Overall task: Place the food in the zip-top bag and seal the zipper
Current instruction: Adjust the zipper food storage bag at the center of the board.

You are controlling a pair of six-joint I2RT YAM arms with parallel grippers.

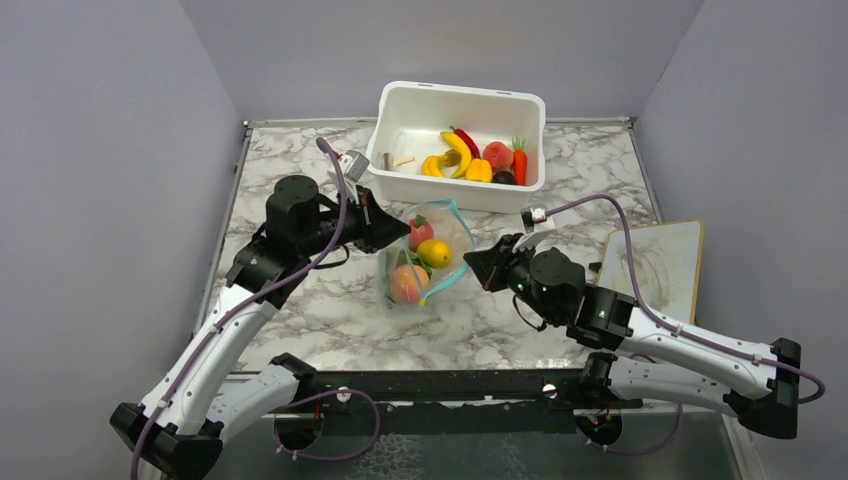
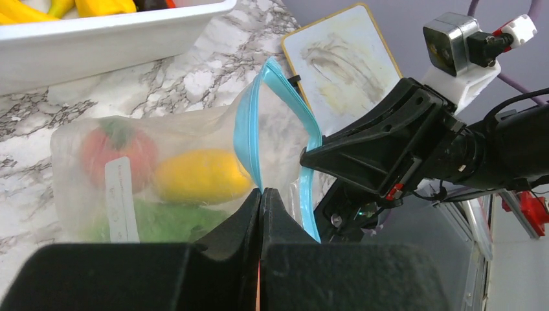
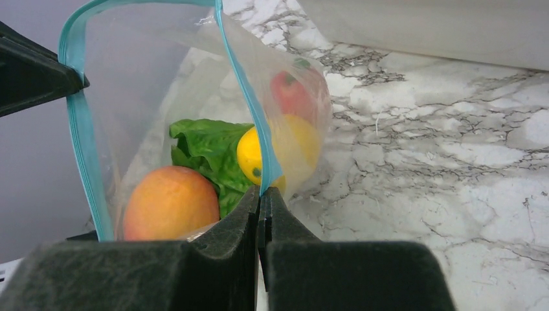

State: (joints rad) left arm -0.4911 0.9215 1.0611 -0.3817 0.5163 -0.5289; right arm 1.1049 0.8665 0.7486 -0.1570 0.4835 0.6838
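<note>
The zip-top bag point(image 1: 427, 262) lies mid-table with its mouth held open and upright. Inside it, the food shows: an orange peach point(image 3: 169, 204), green lettuce point(image 3: 207, 146), a yellow oval fruit point(image 3: 249, 155) and a red tomato point(image 3: 291, 97). My left gripper point(image 2: 261, 191) is shut on the middle of one strip of the light-blue zipper point(image 2: 245, 139). My right gripper point(image 3: 261, 193) is shut on the middle of the zipper's point(image 3: 236, 78) opposite strip. The two strips of the zipper stand apart. In the top view the left gripper point(image 1: 402, 233) and right gripper point(image 1: 470, 264) flank the bag.
A white tub point(image 1: 400, 100) behind the bag holds bananas, a carrot, a chilli and other toy food. A wood-framed whiteboard point(image 1: 655, 265) lies at the table's right edge. Grey walls close in the table on three sides.
</note>
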